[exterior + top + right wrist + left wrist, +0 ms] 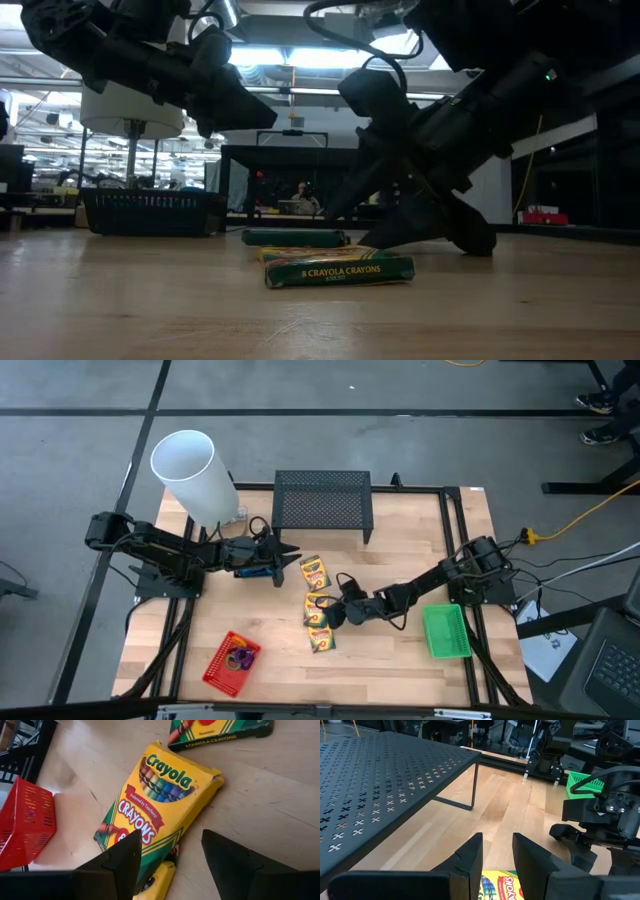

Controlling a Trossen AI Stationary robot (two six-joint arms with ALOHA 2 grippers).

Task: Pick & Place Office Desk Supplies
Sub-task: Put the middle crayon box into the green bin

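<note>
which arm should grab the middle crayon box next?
Right, probably. The right gripper has open fingers straddling the middle crayon box. The left gripper sits by the upper box, farther away.

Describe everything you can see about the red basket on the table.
The red basket is a small rectangular tray of what looks like plastic mesh, with low perforated walls. It sits flat on the wooden table, near the front edge on the left arm's side, turned at an angle to the table's edge. Inside lie small purple and orange loops. Neither gripper touches it. The right wrist view shows one corner of it beside the crayon boxes.
</note>
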